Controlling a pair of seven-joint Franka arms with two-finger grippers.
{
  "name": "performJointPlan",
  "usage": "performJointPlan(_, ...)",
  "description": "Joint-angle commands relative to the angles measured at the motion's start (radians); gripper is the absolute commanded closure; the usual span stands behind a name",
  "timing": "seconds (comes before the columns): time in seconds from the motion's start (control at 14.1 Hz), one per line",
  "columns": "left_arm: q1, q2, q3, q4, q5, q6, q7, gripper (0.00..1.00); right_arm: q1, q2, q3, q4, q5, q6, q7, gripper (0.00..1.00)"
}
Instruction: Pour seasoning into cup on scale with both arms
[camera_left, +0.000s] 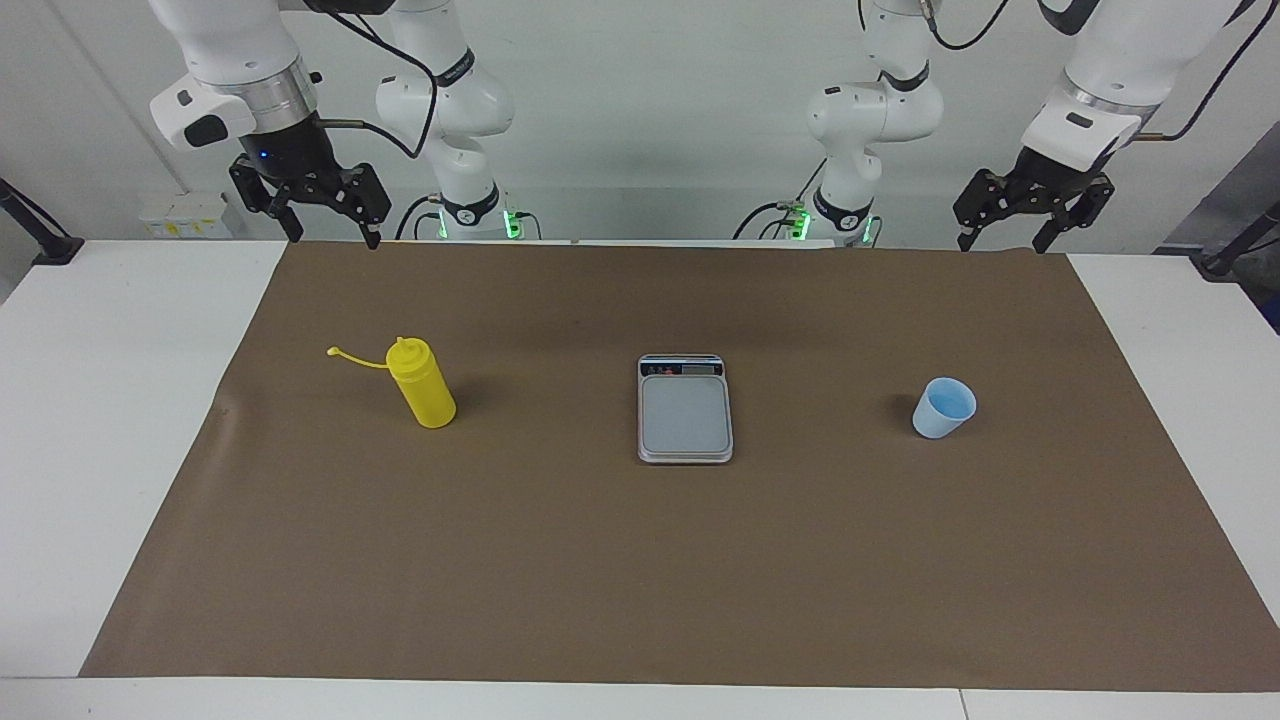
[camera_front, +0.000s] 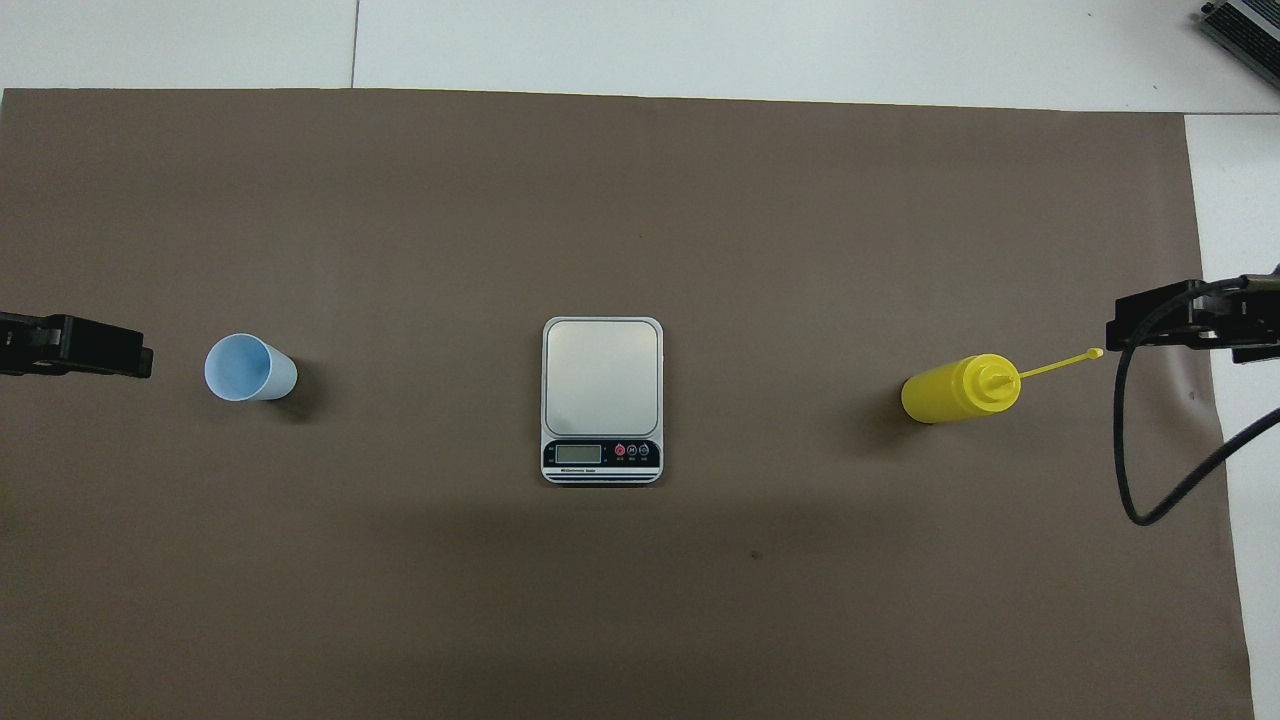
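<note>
We find the cup (camera_left: 943, 408) on the mat toward the left arm's end, the bottle (camera_left: 424, 384) toward the right's, and the scale (camera_left: 685, 409) bare between them. Each stands within its own arm's reach. The left gripper (camera_left: 1001, 232) and right gripper (camera_left: 330, 228) hang spread and empty.

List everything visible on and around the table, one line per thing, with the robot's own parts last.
Yellow plastic squeeze bottle: one, bright yellow, upright on the mat toward the right arm's end, cap strap hanging off its nozzle.
Flat rectangular kitchen scale: one, silver-grey, mid-mat between bottle and cup, nothing on its plate.
Small tapered plastic cup: one, pale blue, upright on the mat toward the left arm's end.
Paper mat: one, brown, covering most of the table.
Table: one, white.
Right gripper: one, black, open, raised over the mat's right end.
Left gripper: one, black, open, raised over the mat's left end.
</note>
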Motion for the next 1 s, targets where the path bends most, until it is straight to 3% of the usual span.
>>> performJointPlan(0.0, -0.01, -0.036, 0.01, -0.048, -0.006, 0.036, 0.008, 0.0, -0.004, -0.02, 0.007, -0.021, 0.006, -0.009, 0.008, 0.0)
performJointPlan(0.21, 0.004, -0.022, 0.01, -0.06, -0.006, 0.093, 0.007, 0.0, -0.004, -0.02, 0.007, -0.021, 0.009, -0.009, 0.006, 0.0)
performJointPlan(0.92, 0.111, 0.027, 0.017, -0.373, -0.005, 0.478, -0.012, 0.0, -0.005, -0.026, 0.005, -0.026, 0.019, -0.029, 0.011, 0.0)
